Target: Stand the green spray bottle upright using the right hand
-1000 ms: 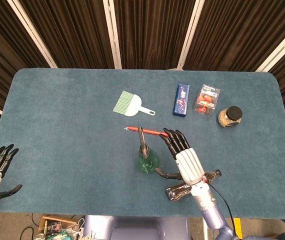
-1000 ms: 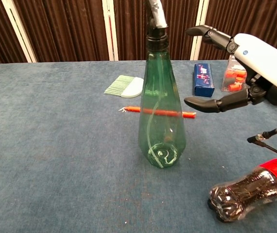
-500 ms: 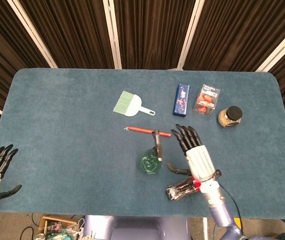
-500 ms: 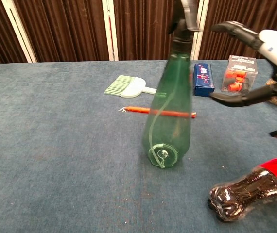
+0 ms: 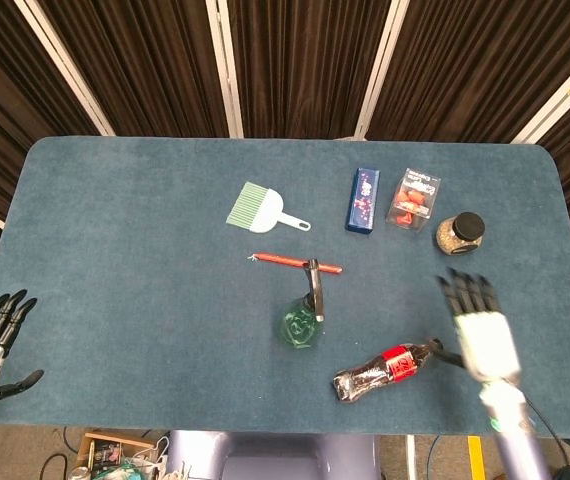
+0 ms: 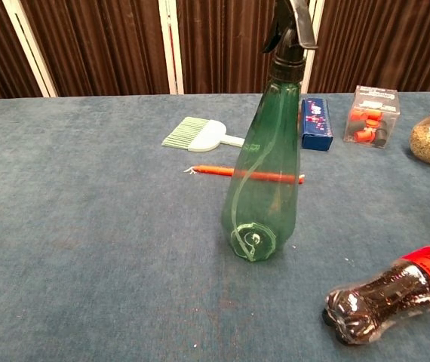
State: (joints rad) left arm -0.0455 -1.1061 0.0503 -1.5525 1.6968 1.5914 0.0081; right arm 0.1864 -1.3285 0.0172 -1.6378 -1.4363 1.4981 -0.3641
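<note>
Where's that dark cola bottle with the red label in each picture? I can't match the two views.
Head view: the cola bottle lies on its side low and right of centre, near the table's front edge.
Chest view: it lies at the bottom right corner, partly cut off by the frame.
Shared landmark: the green spray bottle stands just to its left in both.

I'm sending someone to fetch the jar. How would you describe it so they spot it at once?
Go to the far right corner of the blue table. The jar is the last item in the back row, right of the clear box. It alone is round, black-lidded and filled with tan grains.
</note>
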